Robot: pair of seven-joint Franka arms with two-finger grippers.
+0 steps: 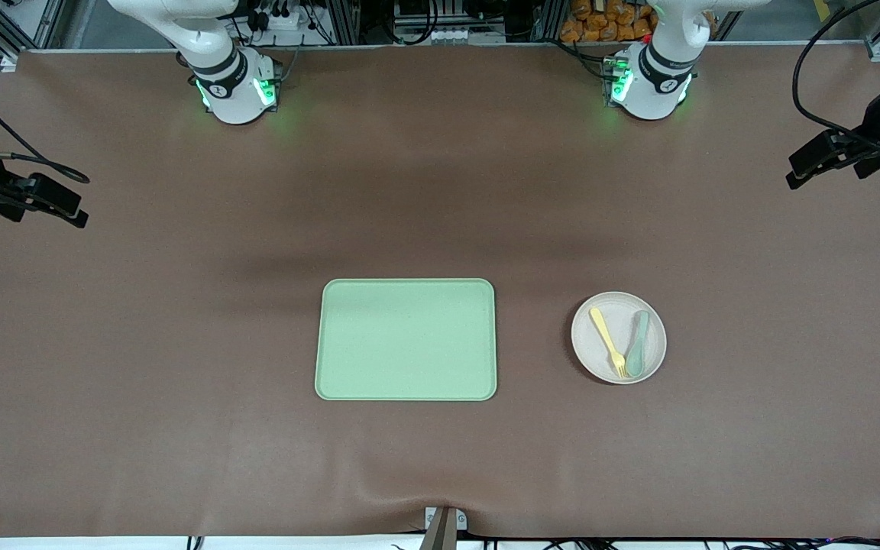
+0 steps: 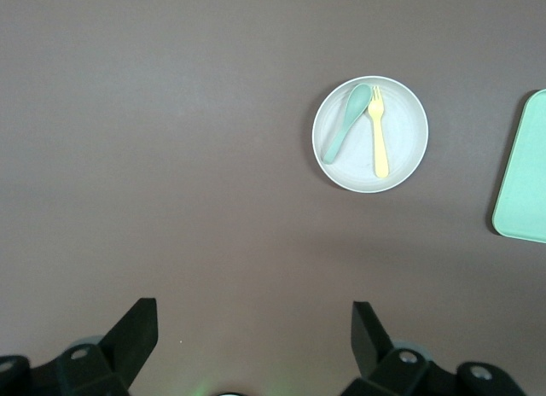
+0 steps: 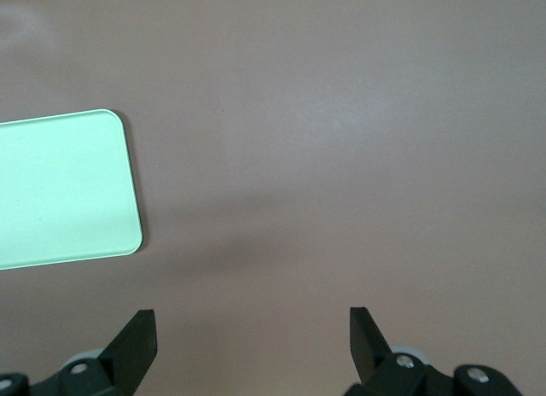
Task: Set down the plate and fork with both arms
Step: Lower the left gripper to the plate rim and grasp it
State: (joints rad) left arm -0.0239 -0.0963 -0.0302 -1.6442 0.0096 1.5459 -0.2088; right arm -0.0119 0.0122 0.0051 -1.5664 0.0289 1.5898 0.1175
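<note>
We note the plate [image 1: 618, 337] resting on the brown surface [image 1: 180, 321] toward the left arm's end, beside and well apart from the green tray [image 1: 406, 339]; on it lies the fork [image 1: 608, 341], long axis running toward the front camera, tines at the nearer end, handle tilted slightly toward the tray, with a grey-green spoon [image 1: 637, 345] just beside it, bowl also at the nearer end. Both arms wait high over bare surface, left claw [image 2: 252, 336] and right claw [image 3: 252, 336] each spread wide, released, holding nothing
</note>
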